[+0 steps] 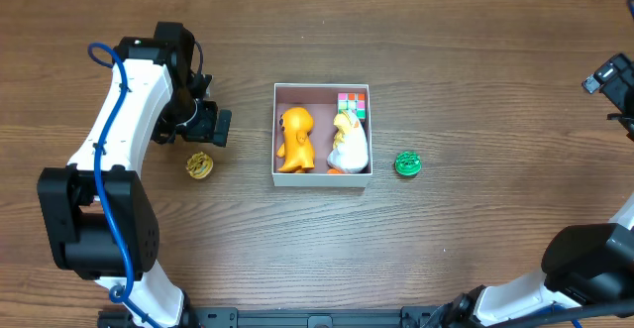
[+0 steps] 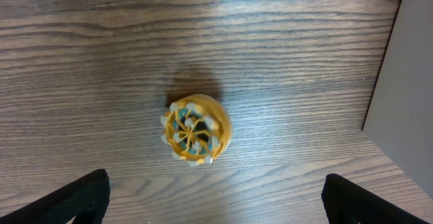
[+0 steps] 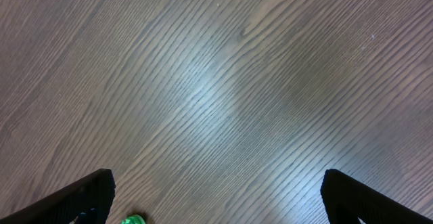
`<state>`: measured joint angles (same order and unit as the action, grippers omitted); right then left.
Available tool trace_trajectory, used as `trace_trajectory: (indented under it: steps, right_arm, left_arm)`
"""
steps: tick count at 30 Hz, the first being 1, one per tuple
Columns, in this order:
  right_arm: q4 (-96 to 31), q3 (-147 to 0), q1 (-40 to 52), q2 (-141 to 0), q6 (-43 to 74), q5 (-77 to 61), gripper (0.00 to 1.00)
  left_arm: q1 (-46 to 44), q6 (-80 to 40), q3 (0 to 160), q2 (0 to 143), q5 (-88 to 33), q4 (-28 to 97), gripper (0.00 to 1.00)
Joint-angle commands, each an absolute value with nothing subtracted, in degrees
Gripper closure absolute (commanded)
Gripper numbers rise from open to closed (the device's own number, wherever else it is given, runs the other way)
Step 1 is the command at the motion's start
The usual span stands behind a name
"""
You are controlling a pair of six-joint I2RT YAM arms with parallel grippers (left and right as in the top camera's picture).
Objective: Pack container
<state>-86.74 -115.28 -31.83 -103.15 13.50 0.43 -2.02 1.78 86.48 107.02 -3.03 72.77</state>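
The container sits near the spread left fingers, not touching them.

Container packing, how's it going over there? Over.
Left gripper open, near yellow toy; right gripper open, empty. Container holds orange toy, white toy, cube; green toy outside. Nothing blocking.

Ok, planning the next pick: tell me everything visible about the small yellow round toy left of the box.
The small yellow round toy is a squat ridged disc, plastic-looking, with teal and white wedges radiating on top. It sits flat on the brown wooden table, left of the white-walled container, touching nothing else.
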Motion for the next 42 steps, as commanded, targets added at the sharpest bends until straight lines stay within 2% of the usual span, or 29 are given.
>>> trace_trajectory:
  steps: [1, 15, 42]
  right_arm:
    - [-86.59, -115.35, -31.90, -102.89, 13.69, 0.73, 0.00]
    - [-86.59, -115.35, -31.90, -102.89, 13.69, 0.73, 0.00]
    - [-86.59, -115.35, -31.90, -102.89, 13.69, 0.73, 0.00]
  left_arm:
    - [-1.89, 3.01, 85.80, 108.73, -4.05, 72.47, 0.00]
    - [-1.89, 2.55, 76.40, 109.40, -2.57, 71.24, 0.00]
    - [-1.89, -6.04, 73.12, 109.40, 1.50, 64.38, 0.00]
